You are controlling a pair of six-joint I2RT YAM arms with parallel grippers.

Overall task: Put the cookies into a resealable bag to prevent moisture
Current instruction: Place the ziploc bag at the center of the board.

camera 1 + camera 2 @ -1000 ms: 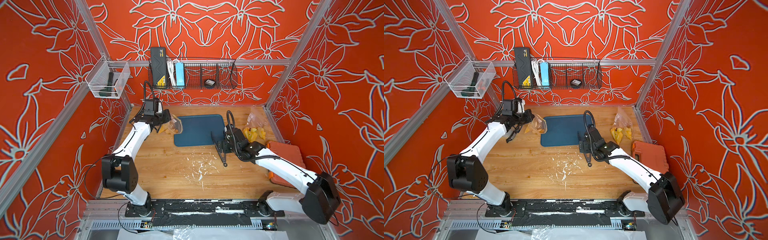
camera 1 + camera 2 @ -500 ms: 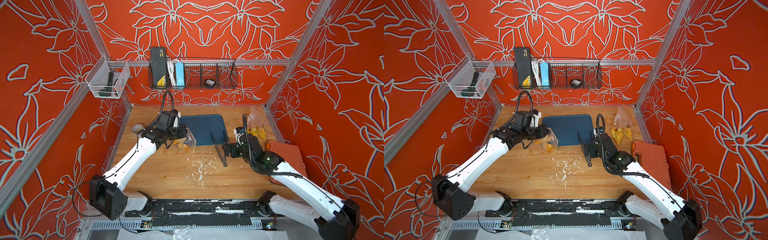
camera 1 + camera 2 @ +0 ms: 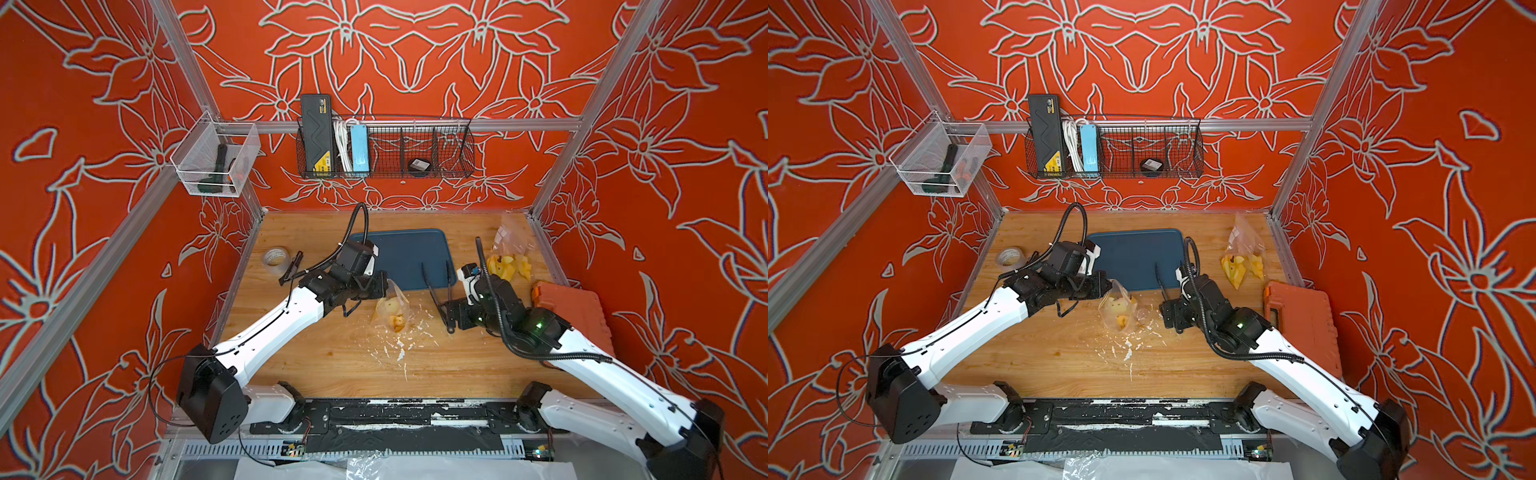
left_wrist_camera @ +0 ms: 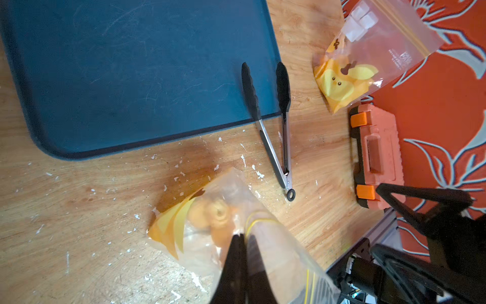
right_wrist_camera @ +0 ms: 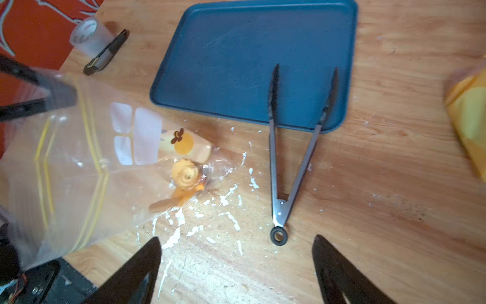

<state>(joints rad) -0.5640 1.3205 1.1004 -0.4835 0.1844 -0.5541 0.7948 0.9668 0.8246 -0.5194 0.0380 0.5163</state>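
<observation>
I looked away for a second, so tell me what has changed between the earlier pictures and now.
The left gripper, jaws shut on the resealable bag, carried it with the cookies from beside the tray's left edge to the table in front of the tray. The right gripper, open, drew back slightly toward the near edge. Tongs, tray and the other bag stayed put.

Top views look down; wrist views share tray (image 4: 131, 65).

The left gripper (image 4: 243, 237) is pressing its fingers (image 4: 232, 260) together on the resealable bag (image 4: 276, 237) holding cookies (image 4: 218, 213); tongs (image 4: 272, 155) are lying across the blue tray (image 4: 131, 65).
</observation>
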